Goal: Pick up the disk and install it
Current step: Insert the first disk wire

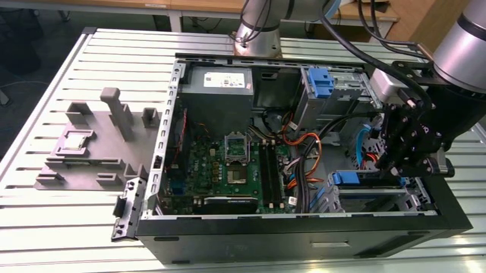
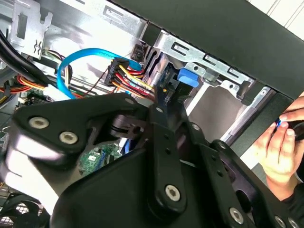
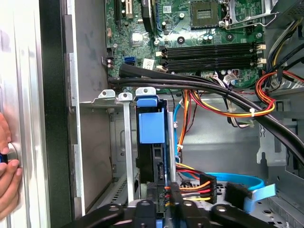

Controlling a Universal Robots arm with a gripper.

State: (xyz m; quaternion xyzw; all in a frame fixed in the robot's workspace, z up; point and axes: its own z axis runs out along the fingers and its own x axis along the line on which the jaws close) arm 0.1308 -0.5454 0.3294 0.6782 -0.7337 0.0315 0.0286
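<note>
- The gripper (image 1: 410,149) hangs inside the open computer case (image 1: 304,239), over the metal drive cage (image 3: 124,142) in the corner of the case nearest the exterior view's right.
- The disk (image 3: 153,156) sits on edge in that drive cage, its blue rail tab (image 3: 151,126) facing up toward the motherboard (image 3: 199,28) side in the first wrist view; the same blue tab (image 1: 351,178) shows at the cage in the exterior view.
- I cannot tell whether the claw is open or closed: its black linkage hides the tips in both wrist views.
- Judged from this, the work is at the install stage: the disk is already in the cage slot rather than lying loose outside the case.
- Power and data cables (image 3: 194,183) run just beside the disk's lower end, and a blue data cable (image 2: 80,59) loops near the cage.
- Any further seating calls for a straight push along the slot, keeping clear of those cables.
- A person's hand (image 2: 280,152) rests at the outer wall of the case, beside the cage.
</note>
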